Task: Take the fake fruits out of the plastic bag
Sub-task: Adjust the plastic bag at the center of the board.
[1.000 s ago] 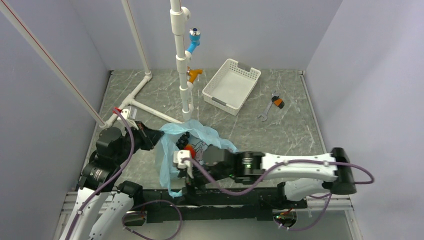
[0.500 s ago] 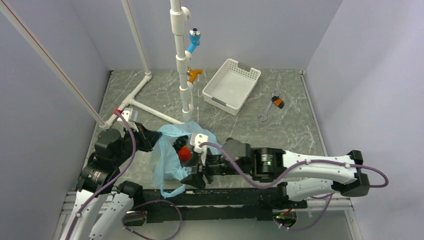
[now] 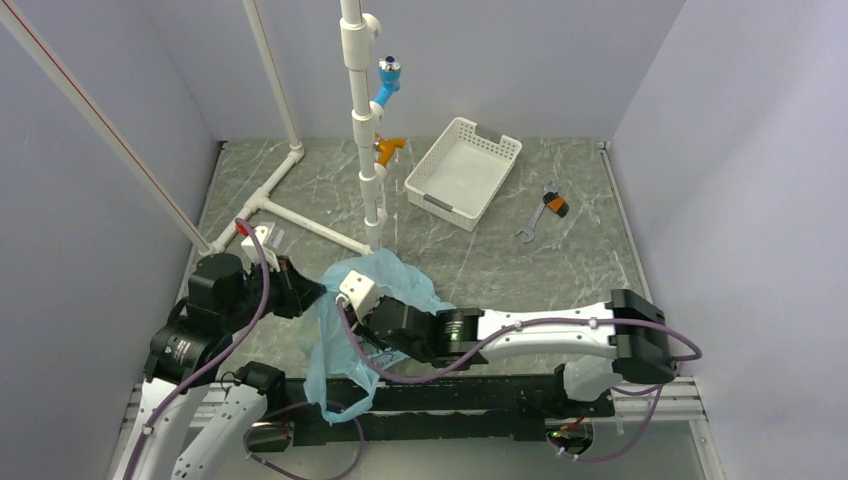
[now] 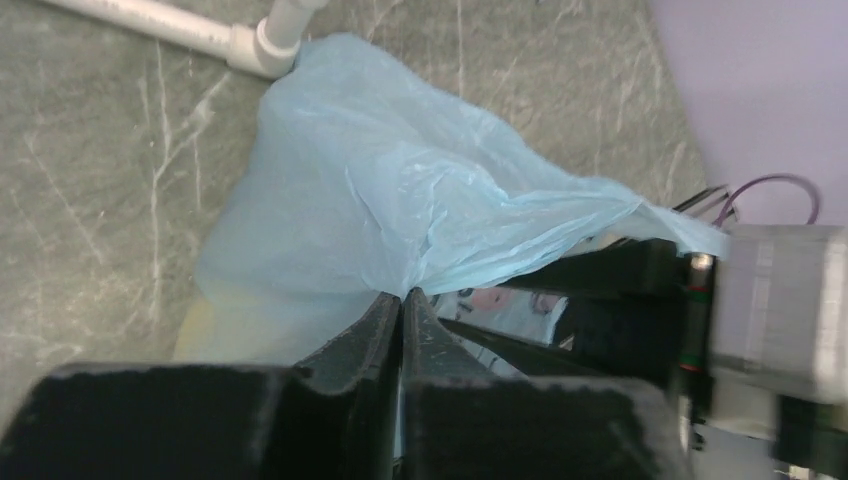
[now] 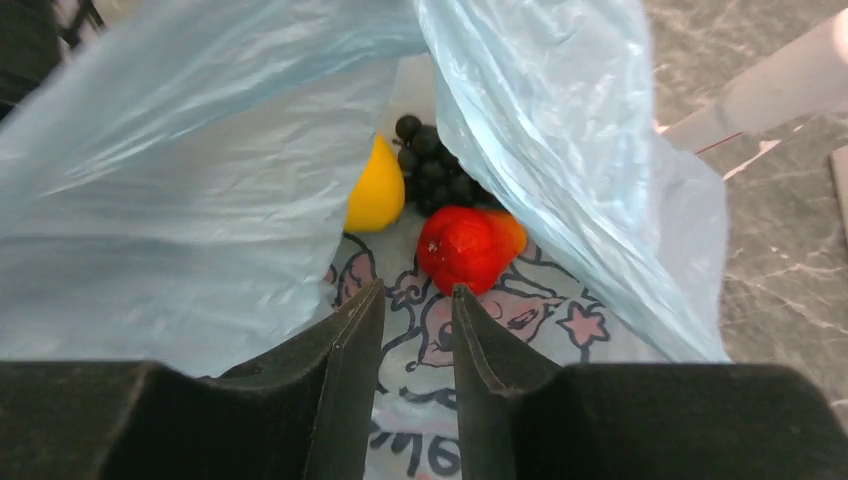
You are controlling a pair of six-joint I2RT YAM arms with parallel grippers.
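Left hand (image 4: 402,300) was clenched on plastic bag (image 4: 380,190) edge; right hand (image 5: 418,300) sat in bag mouth, slightly parted, empty, fake fruits (image 5: 462,245) just ahead.

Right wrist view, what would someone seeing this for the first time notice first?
Deep inside the open light-blue plastic bag lie a red fruit, a yellow fruit and dark grapes, clustered just beyond the right gripper, whose fingers are slightly parted. In the left wrist view, the left gripper is clamped on the bag's edge.
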